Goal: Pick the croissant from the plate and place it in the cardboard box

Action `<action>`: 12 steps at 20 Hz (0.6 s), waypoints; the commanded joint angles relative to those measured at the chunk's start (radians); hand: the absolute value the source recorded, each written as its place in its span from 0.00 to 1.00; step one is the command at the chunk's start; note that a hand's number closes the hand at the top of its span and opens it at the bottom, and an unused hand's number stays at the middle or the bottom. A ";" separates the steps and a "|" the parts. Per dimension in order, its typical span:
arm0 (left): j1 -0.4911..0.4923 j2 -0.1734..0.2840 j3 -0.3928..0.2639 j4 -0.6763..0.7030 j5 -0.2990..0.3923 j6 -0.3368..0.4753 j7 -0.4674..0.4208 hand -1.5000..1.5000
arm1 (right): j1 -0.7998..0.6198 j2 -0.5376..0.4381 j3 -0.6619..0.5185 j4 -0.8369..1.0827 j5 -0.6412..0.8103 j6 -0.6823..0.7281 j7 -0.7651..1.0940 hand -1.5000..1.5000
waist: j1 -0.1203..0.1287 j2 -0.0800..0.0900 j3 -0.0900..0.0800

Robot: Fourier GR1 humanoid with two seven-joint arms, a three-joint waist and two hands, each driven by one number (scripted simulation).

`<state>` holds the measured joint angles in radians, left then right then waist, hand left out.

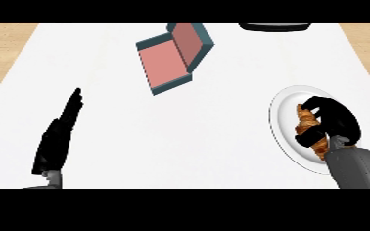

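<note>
While the left hand rests out at the near-left of the white counter, fingers straight and pointing away, holding nothing, all the action is over on the right. There's the right hand, down on the white plate at the counter's right side, black fingers and thumb curled round the croissant. The pastry lies lengthwise on the plate, golden-brown, its far end and left flank peeking out from under the hand, its near end showing just by the grey forearm that comes in from the lower right. Croissant's on the plate, mind you; whether it has lifted clear of the surface, I can't tell from here. Up the counter, well apart from the plate and off to the left of it, sits the box, open, teal on the outside with a pinkish-red inside, turned at an angle, lid flap folded back. Beyond that, at the far edge, a dark object pokes in, only partly visible.
</note>
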<state>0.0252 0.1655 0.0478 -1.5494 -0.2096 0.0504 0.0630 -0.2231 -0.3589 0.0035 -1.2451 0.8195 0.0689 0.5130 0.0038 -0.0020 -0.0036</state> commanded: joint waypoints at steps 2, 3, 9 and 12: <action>-0.035 -0.001 -0.004 0.023 -0.009 -0.003 0.009 0.50 | -0.113 0.084 0.166 -0.010 0.170 -0.002 0.106 1.00 | 0.012 0.004 0.003; -0.027 0.013 0.014 0.031 0.000 -0.008 -0.014 0.50 | -0.164 0.123 0.208 -0.011 0.196 0.030 0.154 1.00 | 0.021 0.005 0.002; -0.032 0.011 0.016 -0.009 -0.005 -0.021 0.038 0.50 | -0.169 0.189 0.237 -0.051 0.280 -0.006 0.178 1.00 | -0.001 0.002 0.003; 0.051 -0.015 0.006 -0.042 -0.022 0.005 -0.011 0.50 | -0.145 0.140 0.242 -0.193 0.314 0.062 0.224 1.00 | -0.003 0.000 0.003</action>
<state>0.0308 0.1732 0.0598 -1.5996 -0.2101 0.0309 0.1029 -0.3581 -0.2157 0.2285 -1.3544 1.0826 0.1009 0.6913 0.0045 -0.0014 -0.0004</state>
